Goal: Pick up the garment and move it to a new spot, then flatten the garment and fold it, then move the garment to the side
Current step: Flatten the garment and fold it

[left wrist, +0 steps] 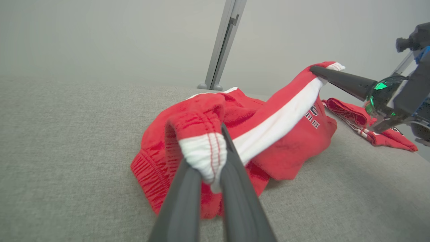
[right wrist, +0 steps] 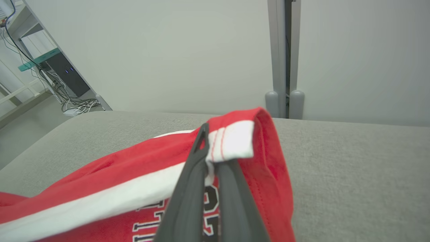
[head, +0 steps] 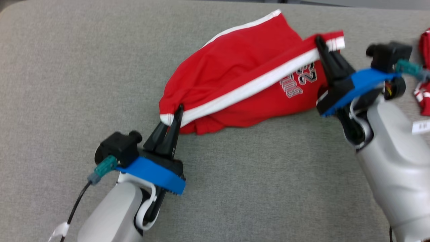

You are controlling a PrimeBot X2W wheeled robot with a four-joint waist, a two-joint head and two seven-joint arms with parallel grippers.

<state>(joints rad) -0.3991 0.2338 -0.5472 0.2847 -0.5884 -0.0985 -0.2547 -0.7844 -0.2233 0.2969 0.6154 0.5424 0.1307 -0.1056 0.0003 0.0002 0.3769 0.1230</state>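
Observation:
The garment (head: 235, 67) is a pair of red shorts with a white side stripe and printed lettering, bunched on the grey cloth surface. My left gripper (head: 179, 111) is shut on the waistband end of the stripe, seen close up in the left wrist view as white elastic (left wrist: 205, 154) pinched between the fingers. My right gripper (head: 319, 39) is shut on the hem end of the same stripe (right wrist: 231, 141). The striped edge (left wrist: 278, 121) hangs lifted and stretched between the two grippers while the rest of the shorts drapes onto the surface.
The grey padded surface (head: 67, 84) stretches wide to the left and front. Another red and white garment (head: 425, 74) lies at the right edge, beside my right arm, and appears as a folded heap (left wrist: 366, 127) in the left wrist view. A wall with a metal post (right wrist: 284, 53) stands behind.

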